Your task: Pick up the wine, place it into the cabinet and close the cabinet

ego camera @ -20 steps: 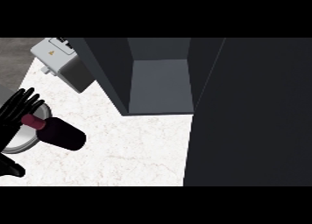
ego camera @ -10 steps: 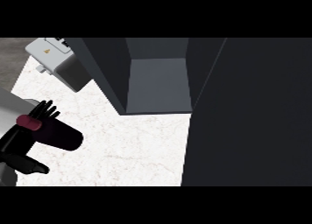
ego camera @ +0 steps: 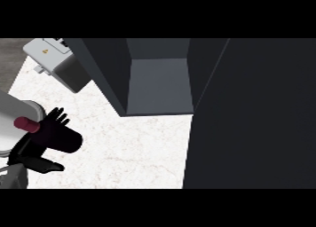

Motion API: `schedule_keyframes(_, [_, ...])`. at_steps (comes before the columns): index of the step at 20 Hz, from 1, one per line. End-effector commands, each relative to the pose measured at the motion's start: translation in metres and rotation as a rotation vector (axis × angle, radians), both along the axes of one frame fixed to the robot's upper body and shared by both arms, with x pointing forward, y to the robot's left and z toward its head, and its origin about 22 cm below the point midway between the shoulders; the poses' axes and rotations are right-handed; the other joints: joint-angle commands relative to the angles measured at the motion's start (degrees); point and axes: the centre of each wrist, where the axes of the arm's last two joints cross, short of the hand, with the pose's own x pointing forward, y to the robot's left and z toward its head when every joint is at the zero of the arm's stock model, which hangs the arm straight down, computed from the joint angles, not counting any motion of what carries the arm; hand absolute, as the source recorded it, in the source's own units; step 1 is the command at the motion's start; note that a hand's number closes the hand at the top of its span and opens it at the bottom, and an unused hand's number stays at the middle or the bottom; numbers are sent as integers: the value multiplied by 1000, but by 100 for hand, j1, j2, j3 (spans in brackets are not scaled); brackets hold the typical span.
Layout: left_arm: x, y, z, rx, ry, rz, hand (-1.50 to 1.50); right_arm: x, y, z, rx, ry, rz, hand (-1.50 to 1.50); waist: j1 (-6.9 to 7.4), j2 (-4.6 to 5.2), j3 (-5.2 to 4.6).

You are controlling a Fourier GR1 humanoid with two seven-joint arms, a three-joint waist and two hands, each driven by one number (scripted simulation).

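Note:
The wine bottle is dark with a maroon cap and stands upright at the counter's left side. My left hand is open around it: its fingers show behind the bottle and its thumb lies in front of it. The open cabinet stands at the top centre, its grey inside showing, up and to the right of the bottle. The cabinet's dark door fills the right side. My right hand does not show.
A grey box-shaped appliance sits at the back left beside the cabinet. A pale grey round object lies at the left edge, just behind the bottle's cap. White marble counter stretches between the bottle and the door.
My left hand has slid down and to the right along the bottle, fingers now behind it and thumb in front of it. The bottle has barely moved.

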Motion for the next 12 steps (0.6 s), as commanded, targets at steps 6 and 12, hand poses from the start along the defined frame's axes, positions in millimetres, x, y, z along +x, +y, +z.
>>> schedule_keyframes(6, [4, -11, -12, -192, -62, -106, -150, -6, 0, 7, 7, -17, 13, -150, -7, 3, -5])
schedule_keyframes(12, [-3, -23, -24, -209, -80, -110, -150, -12, -6, 4, 3, -1, 15, -150, 13, -13, 3])
